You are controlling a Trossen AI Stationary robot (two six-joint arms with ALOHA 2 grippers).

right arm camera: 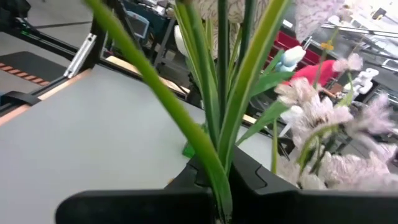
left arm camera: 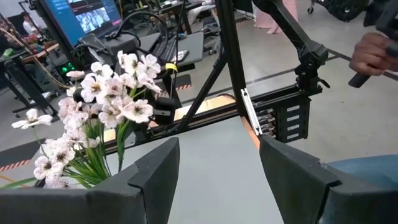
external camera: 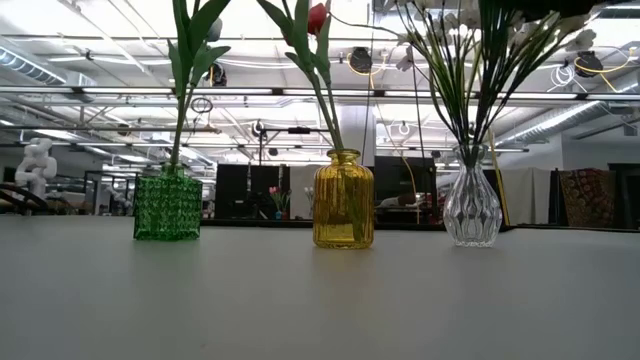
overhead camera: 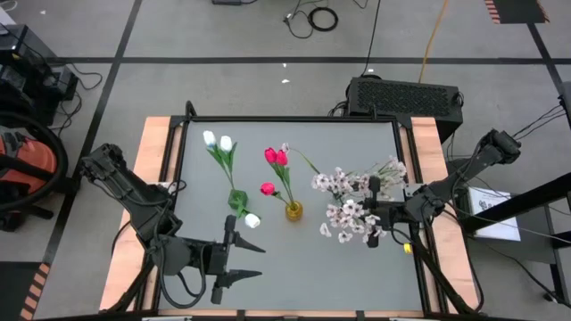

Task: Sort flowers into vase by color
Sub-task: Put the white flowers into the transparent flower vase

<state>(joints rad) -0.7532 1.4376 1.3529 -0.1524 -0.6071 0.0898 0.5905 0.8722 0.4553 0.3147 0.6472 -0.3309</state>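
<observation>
Three vases stand in a row mid-table. The green vase (external camera: 167,205) holds white tulips (overhead camera: 218,141), the yellow vase (external camera: 343,200) holds pink-red tulips (overhead camera: 276,157), and the clear vase (external camera: 471,205) holds sprays of pale blossoms (overhead camera: 350,198). Their stems stick down into the vase necks. My right gripper (overhead camera: 375,218) reaches in from the table's right and is shut on green stems among the pale blossoms. My left gripper (overhead camera: 230,260) hangs open near the front edge, left of the middle, with nothing between its fingers (left arm camera: 155,177). My right gripper pinches several green stems and leaves (right arm camera: 219,158) of the pale blossom sprays between its two shut fingers. It comes in level from the table's right, and the fingers lie across the stems. The stems rise upright above the fingers. Their lower ends are hidden below the fingers.
The grey tabletop (overhead camera: 294,276) is bare in front of the vases. A black metal frame (left arm camera: 233,68) edges the table. A black box (overhead camera: 403,96) sits behind the far right corner. A person's hand (left arm camera: 372,53) shows beyond the table in the left wrist view.
</observation>
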